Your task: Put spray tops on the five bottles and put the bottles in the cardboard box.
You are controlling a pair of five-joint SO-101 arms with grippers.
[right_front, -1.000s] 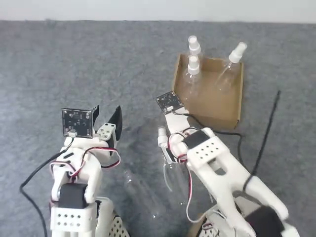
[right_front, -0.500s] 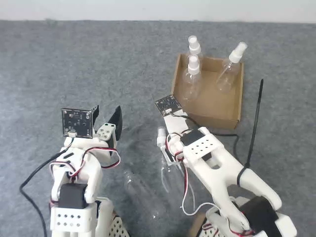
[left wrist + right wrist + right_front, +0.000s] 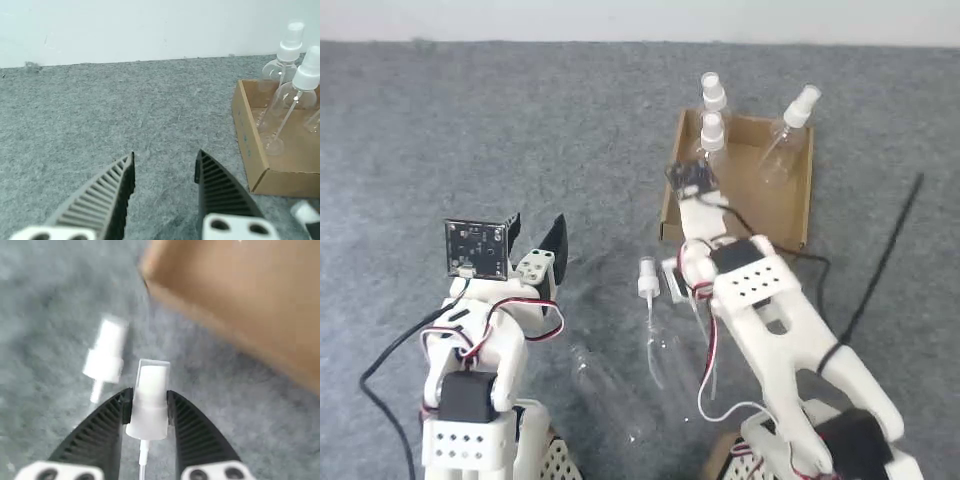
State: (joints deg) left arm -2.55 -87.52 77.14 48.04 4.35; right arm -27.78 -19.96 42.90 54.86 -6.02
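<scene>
Far end of box: apparently 3 bottles

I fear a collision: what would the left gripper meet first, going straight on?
Nothing, it seems: ahead of the left gripper lies bare grey carpet up to the white wall; the cardboard box stands aside.

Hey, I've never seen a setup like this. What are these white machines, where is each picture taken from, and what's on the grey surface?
These are two small robot arms side by side at a table. One picture looks down from above. The other two come from a camera on each arm's wrist. On the grey mat sits a cardboard box with bottles with spray tops in it. Two more clear bottles lie near the arms. The left gripper is open and empty. The right gripper pinches a white spray top.
</scene>
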